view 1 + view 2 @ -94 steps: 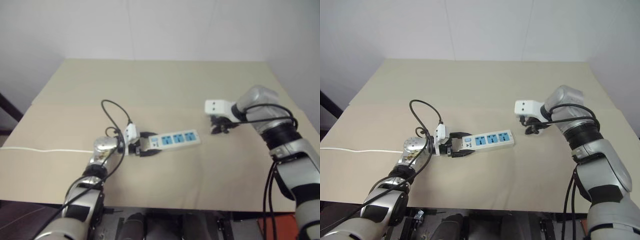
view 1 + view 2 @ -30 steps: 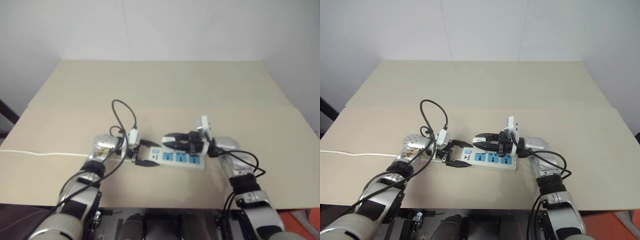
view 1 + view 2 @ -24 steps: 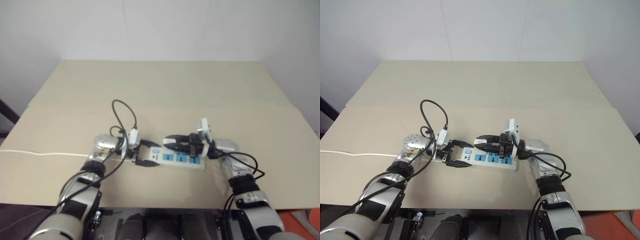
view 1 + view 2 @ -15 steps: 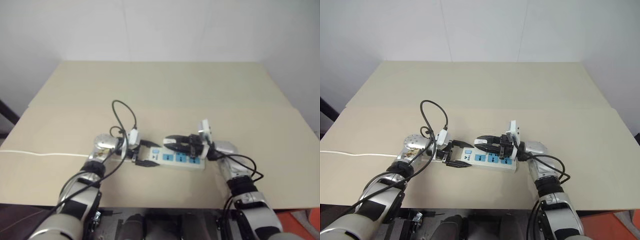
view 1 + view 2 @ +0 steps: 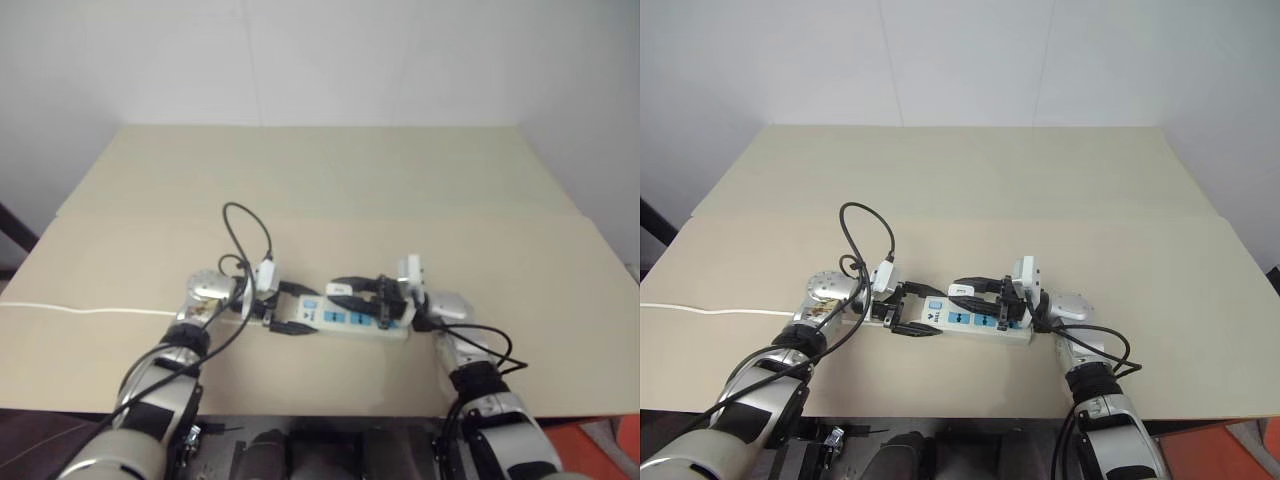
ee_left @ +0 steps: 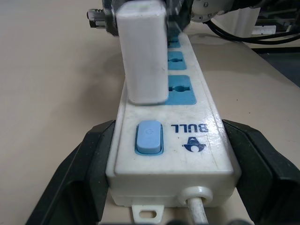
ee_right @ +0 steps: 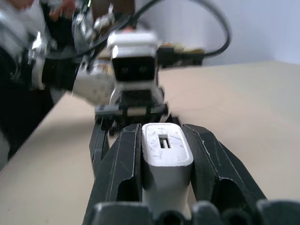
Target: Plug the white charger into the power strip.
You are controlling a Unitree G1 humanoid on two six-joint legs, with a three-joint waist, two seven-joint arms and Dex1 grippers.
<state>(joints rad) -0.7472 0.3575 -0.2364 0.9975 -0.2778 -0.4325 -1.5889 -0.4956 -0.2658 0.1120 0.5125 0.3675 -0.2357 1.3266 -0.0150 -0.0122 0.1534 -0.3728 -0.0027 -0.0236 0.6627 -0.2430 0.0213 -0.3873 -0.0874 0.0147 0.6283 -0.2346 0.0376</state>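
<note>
Near the front edge of the desk (image 5: pixel 1160 260), about at its middle, the white charger (image 6: pixel 142 56) stood upright on the power strip (image 6: pixel 172 140), and my right gripper (image 7: pixel 161 154) was clenched on it, one black finger on each side of the block. From my left wrist camera the charger's foot sat at the socket closest to the blue switch (image 6: pixel 148 137), but I could not see if the pins were really inside the holes or only resting on the blue face. I judged that the pressing was not yet finished.

My left gripper (image 6: pixel 168 154) was grasping the switch end of the strip, the fingers on both long sides, so the strip could not slide away when I pushed. The white cord (image 5: pixel 700 307) left this same end and ran toward the left edge of the desk.

What could go wrong, I thought: if I pushed with the pins not aligned with the slots, they would jam on the socket face, and the charger could tilt or slip in my right fingers. If the push was not straight down, the far end of the strip, held by nothing, could lift or turn around my left fingers. Also the charger stood just beside the switch, so a slipped push might press it.
</note>
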